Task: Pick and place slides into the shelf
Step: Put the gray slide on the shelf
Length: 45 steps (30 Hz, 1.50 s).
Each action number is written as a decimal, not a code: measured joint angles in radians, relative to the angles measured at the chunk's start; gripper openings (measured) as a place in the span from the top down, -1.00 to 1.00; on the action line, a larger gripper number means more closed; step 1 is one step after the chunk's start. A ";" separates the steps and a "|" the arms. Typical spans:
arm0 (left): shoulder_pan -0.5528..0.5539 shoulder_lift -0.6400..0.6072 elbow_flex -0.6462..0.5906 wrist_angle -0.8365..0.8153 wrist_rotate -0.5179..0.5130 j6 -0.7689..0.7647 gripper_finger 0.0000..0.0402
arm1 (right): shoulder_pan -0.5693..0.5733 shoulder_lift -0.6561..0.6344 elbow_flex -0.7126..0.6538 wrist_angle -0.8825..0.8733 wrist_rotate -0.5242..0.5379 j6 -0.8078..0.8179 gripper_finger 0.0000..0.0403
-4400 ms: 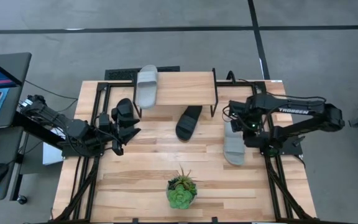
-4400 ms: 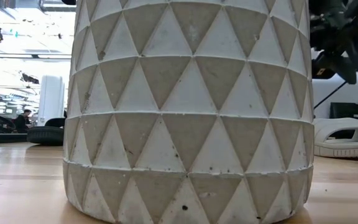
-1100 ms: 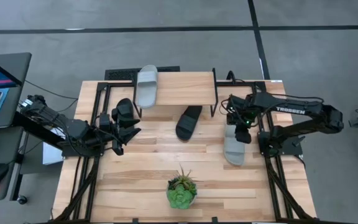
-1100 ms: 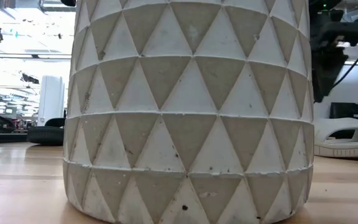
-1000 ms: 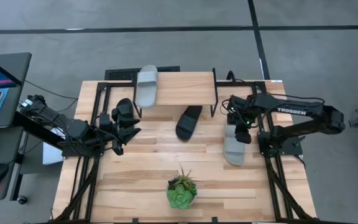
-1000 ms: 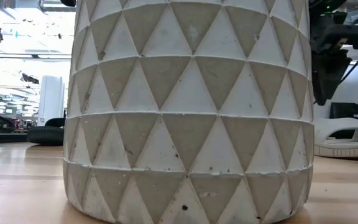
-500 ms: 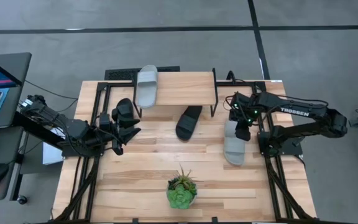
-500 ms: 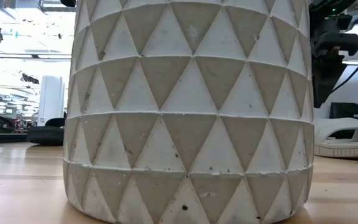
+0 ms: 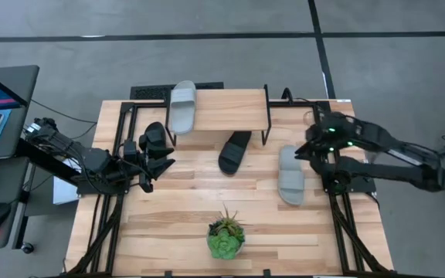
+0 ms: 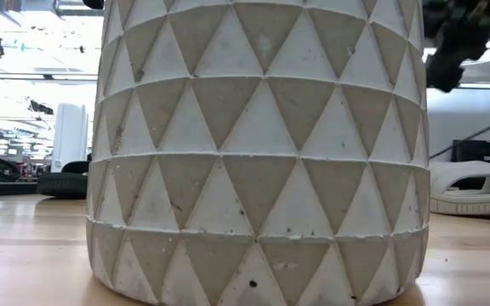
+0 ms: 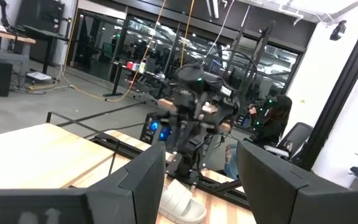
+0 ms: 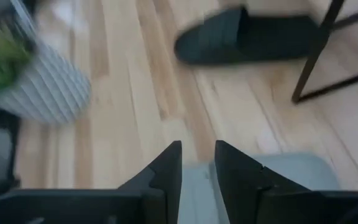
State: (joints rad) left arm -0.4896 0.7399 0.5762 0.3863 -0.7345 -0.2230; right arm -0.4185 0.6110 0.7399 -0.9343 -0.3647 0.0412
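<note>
Left arm (image 9: 91, 164): the left jaws are found released and partly open over the desk (image 9: 168, 224), with nothing between them. In the left wrist view a light grey slide (image 11: 182, 204) is seen well ahead of these jaws, at the foot of the right arm (image 11: 194, 118).

Right arm (image 9: 377, 154): the right jaws are held above the desk, parted by a narrow gap only, and nothing is grasped. That grey slide (image 9: 290, 176) lies flat on the desk just beside and below these jaws; no contact can be confirmed.

A black slide (image 9: 234, 151) is noted on the desk ahead of the right jaws, at the front edge of the shelf (image 9: 230, 108), partly beneath it. A second grey slide (image 9: 182, 106) is placed on the shelf top, far from the right jaws and nearer the left jaws.

A potted plant (image 9: 225, 238) stands on the desk, well apart from both sets of jaws.
</note>
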 joint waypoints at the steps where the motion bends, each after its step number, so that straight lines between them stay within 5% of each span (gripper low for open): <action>1: 0.000 0.000 0.000 0.000 0.000 0.002 0.08 | 0.009 -0.035 -0.011 0.011 0.004 0.032 0.58; 13: 0.000 0.000 0.000 0.001 -0.013 0.004 0.08 | 0.185 0.029 -0.182 0.007 0.023 0.346 0.60; 30: 0.000 0.000 0.000 -0.003 -0.009 -0.009 0.08 | 0.210 0.243 -0.160 -0.011 0.050 0.317 0.57; 45: 0.000 0.000 0.000 -0.018 -0.006 -0.013 0.08 | 0.207 0.312 -0.076 -0.072 0.103 0.268 -0.11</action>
State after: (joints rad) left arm -0.4892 0.7398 0.5762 0.3684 -0.7410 -0.2363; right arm -0.2115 0.9228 0.6643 -1.0061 -0.2615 0.3090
